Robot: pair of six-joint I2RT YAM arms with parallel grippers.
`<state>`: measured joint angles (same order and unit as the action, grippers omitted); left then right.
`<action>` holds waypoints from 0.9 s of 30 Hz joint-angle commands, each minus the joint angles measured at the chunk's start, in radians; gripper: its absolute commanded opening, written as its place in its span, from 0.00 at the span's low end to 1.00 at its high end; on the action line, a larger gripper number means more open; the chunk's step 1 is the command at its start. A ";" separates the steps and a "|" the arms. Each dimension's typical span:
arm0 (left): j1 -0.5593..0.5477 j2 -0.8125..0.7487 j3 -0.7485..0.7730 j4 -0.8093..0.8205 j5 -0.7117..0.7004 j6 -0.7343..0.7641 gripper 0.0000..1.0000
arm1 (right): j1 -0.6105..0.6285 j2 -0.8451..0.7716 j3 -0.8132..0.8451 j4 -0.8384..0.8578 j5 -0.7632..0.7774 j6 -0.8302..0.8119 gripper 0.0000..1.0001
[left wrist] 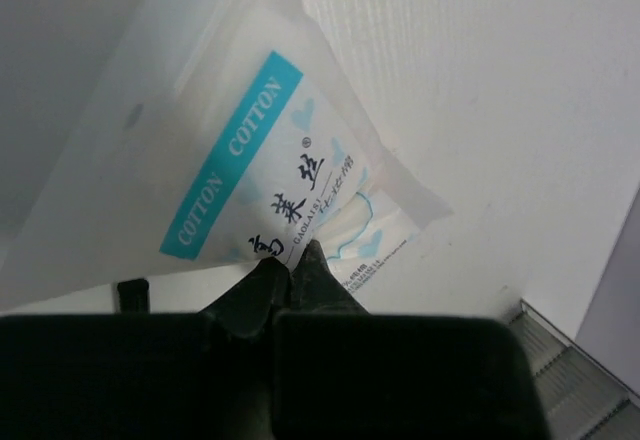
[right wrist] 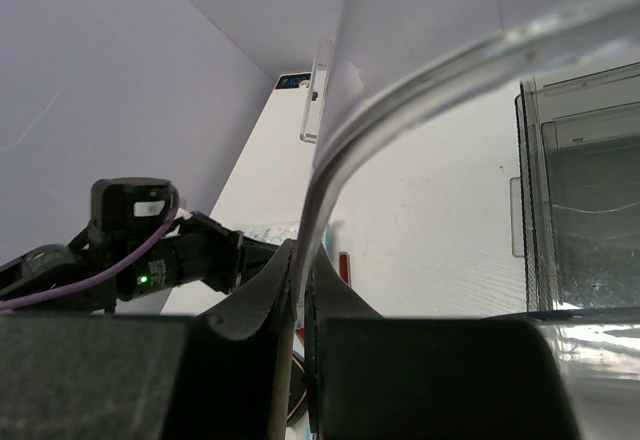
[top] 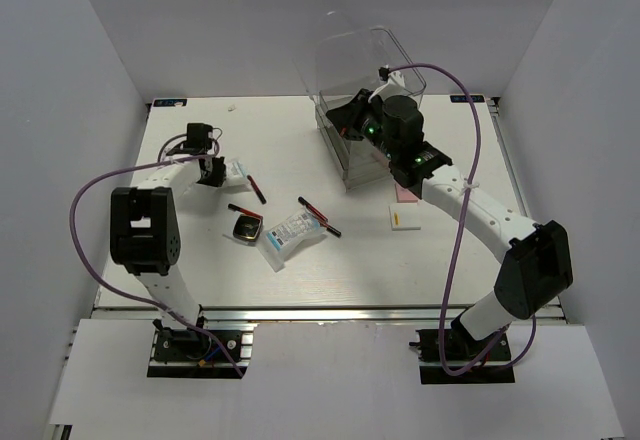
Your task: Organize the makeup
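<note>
Pinching the packet's (left wrist: 250, 160) edge, the left gripper (left wrist: 292, 262) sits well left of the case (top: 356, 156). The right gripper (right wrist: 300, 260), clamped on the clear lid (right wrist: 450, 68), is nearer.

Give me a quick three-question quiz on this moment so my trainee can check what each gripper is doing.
1. True or false: the left gripper is shut on the cotton packet.
2. What does the right gripper pinch? A) a pencil B) the curved rim of the clear plastic case C) the pink square
3. Fill in: in the top view, the black compact lies on the table closer to the ____ arm's base.

Key: 1 true; 2 B; 3 left.
</note>
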<state>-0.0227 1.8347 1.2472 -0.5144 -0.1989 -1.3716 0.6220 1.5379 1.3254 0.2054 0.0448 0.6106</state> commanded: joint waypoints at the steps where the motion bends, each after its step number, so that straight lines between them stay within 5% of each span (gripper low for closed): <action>1: -0.003 -0.164 -0.069 0.081 -0.030 -0.006 0.03 | -0.004 -0.085 0.015 0.175 0.010 -0.049 0.00; 7: -0.029 -0.357 -0.224 0.363 0.047 -0.004 0.00 | -0.010 -0.087 0.014 0.181 0.013 -0.049 0.00; 12: -0.101 -0.312 -0.321 0.765 0.343 -0.001 0.00 | -0.013 -0.090 0.015 0.183 0.012 -0.046 0.00; 19: -0.223 0.021 -0.096 1.207 0.657 -0.006 0.00 | -0.015 -0.098 0.035 0.183 -0.003 -0.022 0.00; 27: -0.293 0.256 0.225 1.272 0.768 0.054 0.00 | -0.015 -0.102 0.058 0.178 -0.002 -0.011 0.00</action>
<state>-0.3092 2.0979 1.3796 0.6537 0.4854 -1.3617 0.6106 1.5185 1.3155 0.2062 0.0238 0.6407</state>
